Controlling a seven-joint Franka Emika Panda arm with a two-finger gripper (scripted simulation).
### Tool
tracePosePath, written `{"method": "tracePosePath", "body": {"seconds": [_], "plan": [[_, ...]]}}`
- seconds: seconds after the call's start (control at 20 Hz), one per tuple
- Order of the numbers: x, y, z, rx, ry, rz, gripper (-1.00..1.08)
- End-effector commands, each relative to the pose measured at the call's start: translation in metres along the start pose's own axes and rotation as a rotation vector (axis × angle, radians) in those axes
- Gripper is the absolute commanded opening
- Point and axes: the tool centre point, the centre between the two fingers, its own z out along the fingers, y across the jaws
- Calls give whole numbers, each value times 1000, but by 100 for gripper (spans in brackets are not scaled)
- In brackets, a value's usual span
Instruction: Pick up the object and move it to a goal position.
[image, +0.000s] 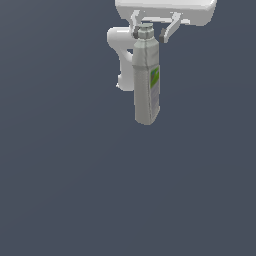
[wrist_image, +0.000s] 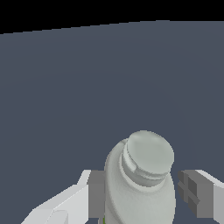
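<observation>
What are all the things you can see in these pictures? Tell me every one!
bottle: one, pale grey with a small round cap and a green-and-white label, upright between the gripper's fingers near the top of the exterior view; the wrist view looks down on its cap.
surface: one, plain dark blue-grey, filling the rest of both views; whether the bottle's base touches it cannot be told.
gripper: one, white with grey pads, at the top of the exterior view, a finger on each side of the bottle's neck; in the wrist view one pad lies against the bottle's shoulder, the other shows a small gap.
arm: one, white, behind the bottle.
</observation>
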Motion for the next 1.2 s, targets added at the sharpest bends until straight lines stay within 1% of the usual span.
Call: {"method": "tracePosePath", "body": {"seconds": [0.0,0.3,0.55,0.8,0.85,0.9,1.15], "plan": [[10,-4,-18,-1,50,24,-100],[16,-11,-41,-16,117,57,-100],[19,-15,-53,-25,150,73,-100],[19,-17,-57,-28,162,78,-100],[14,-16,-50,-33,148,71,-100],[14,-16,-50,-33,148,71,-100],[23,-15,-48,-33,149,71,-100]]}}
